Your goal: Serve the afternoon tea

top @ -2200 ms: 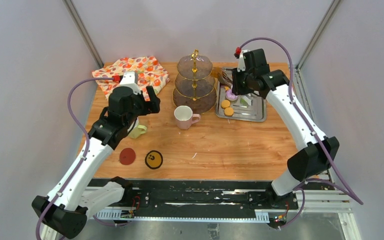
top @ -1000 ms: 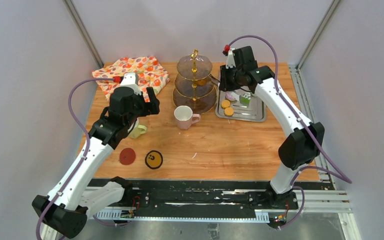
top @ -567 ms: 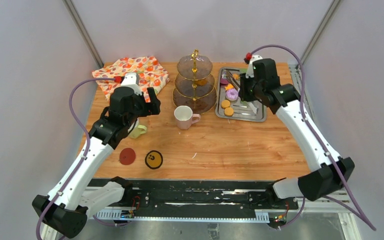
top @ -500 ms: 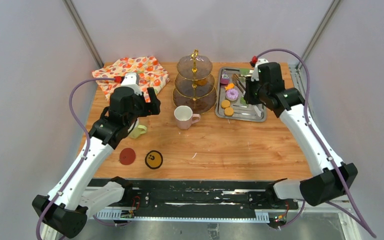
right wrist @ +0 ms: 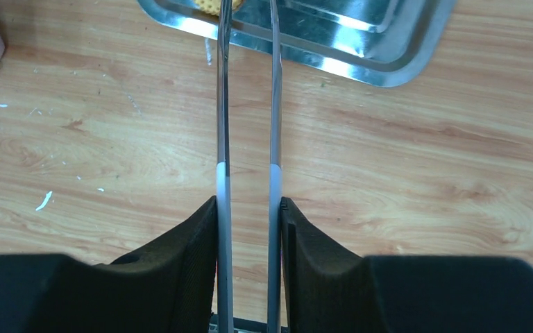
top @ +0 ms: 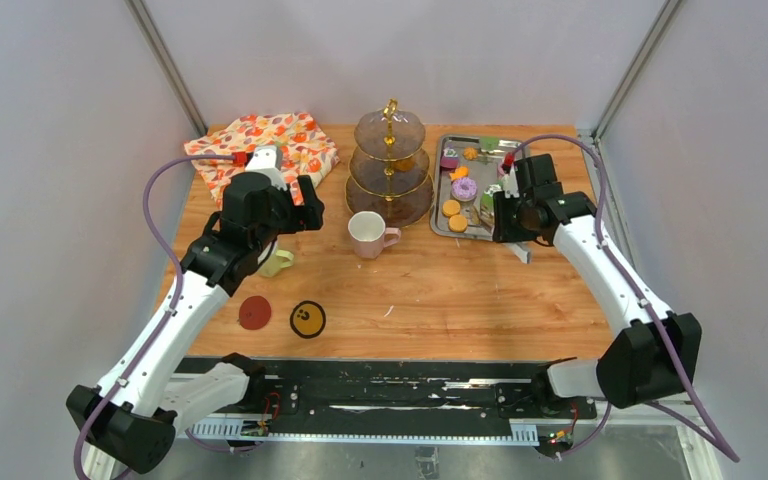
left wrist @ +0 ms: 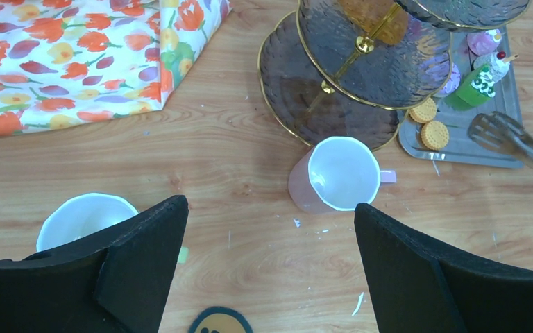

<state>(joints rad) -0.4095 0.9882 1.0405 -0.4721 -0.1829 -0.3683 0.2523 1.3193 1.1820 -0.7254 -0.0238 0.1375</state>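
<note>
The brown-glass three-tier stand [top: 390, 165] stands at the back centre, with an orange piece on its middle tier. The pink mug [top: 367, 233] sits in front of it. The yellow-green mug [top: 275, 262] is half hidden under my left arm. My left gripper [top: 295, 200] is open and empty, high above the table between the two mugs [left wrist: 269, 211]. My right gripper [right wrist: 248, 201] is shut on the metal tongs [right wrist: 222, 104], whose tips reach over the steel tray's [top: 505, 235] near edge. A purple doughnut [top: 465, 188], orange biscuits [top: 451, 208] and a cherry cupcake [left wrist: 486, 76] lie on the tray.
A floral cloth [top: 265, 145] lies at the back left. A red coaster [top: 254, 312] and a black-and-yellow smiley coaster [top: 307, 319] lie near the front left. The tray sits right of the stand, close to the table's right edge.
My right arm has swung from the stand's middle tier back over the tray and pulled toward its near right corner, tongs still held. The left arm has barely moved.
</note>
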